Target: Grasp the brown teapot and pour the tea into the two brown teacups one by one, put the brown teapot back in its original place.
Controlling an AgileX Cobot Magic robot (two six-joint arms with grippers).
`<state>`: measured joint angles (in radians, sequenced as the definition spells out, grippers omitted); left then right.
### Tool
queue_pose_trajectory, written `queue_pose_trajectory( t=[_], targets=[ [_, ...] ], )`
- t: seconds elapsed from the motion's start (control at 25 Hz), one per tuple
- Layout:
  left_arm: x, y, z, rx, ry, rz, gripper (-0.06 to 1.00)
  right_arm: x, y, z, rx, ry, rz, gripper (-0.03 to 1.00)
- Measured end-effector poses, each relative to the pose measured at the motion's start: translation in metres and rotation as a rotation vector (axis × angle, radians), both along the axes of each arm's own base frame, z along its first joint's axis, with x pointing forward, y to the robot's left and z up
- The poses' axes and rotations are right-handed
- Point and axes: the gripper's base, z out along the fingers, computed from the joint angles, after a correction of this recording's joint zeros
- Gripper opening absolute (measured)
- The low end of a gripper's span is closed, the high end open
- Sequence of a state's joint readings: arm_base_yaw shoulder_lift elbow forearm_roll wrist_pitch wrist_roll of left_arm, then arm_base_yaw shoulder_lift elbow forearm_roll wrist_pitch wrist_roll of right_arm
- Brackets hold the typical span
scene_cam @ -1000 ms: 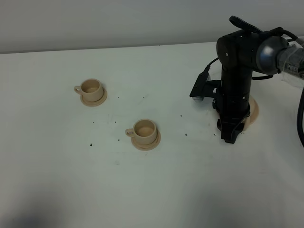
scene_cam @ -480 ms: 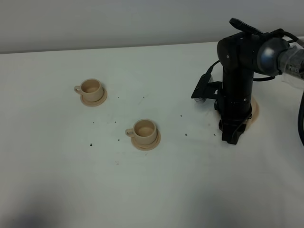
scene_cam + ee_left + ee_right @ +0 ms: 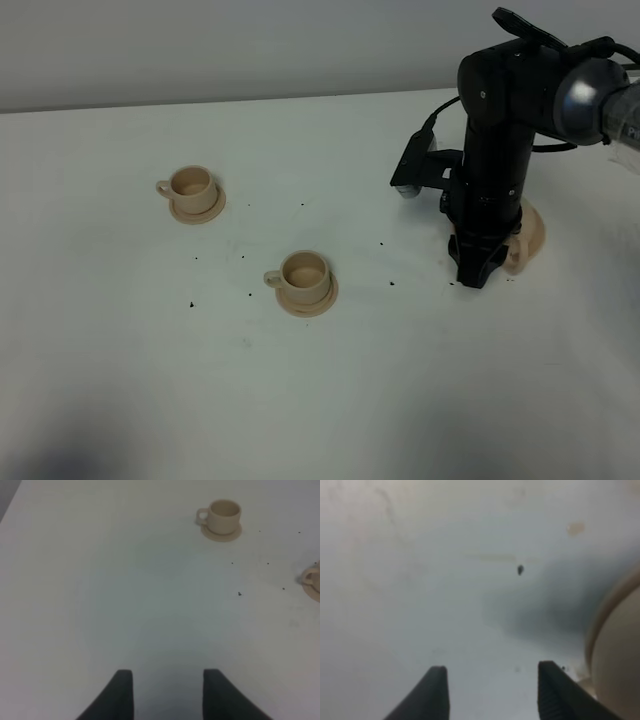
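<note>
Your right hand [image 3: 478, 276] is edging left, spread and empty; the teapot [image 3: 533, 235] is sitting just to its right.

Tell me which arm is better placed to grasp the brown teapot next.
Right: the right fingers stand open beside the brown teapot. The left fingers hover beyond the teacups, away from it.
</note>
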<state>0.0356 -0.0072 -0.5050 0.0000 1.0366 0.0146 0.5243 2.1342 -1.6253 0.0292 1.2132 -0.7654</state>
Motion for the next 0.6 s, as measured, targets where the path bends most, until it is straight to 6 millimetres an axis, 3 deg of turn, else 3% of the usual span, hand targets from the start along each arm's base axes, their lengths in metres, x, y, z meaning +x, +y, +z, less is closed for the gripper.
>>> queue_pose_trajectory(
  t=[0.12, 0.28, 0.6],
  targets=[
    [0.0, 0.0, 0.0, 0.0, 0.0, 0.0, 0.38, 0.002, 0.001, 0.019, 0.015, -0.052, -0.094, 0.43],
    [0.0, 0.0, 0.0, 0.0, 0.0, 0.0, 0.38, 0.002, -0.006, 0.043, 0.022, -0.115, -0.363, 0.43],
    [0.0, 0.0, 0.0, 0.0, 0.0, 0.0, 0.38, 0.009, -0.021, 0.047, 0.024, -0.111, -0.929, 0.43]
  ],
)
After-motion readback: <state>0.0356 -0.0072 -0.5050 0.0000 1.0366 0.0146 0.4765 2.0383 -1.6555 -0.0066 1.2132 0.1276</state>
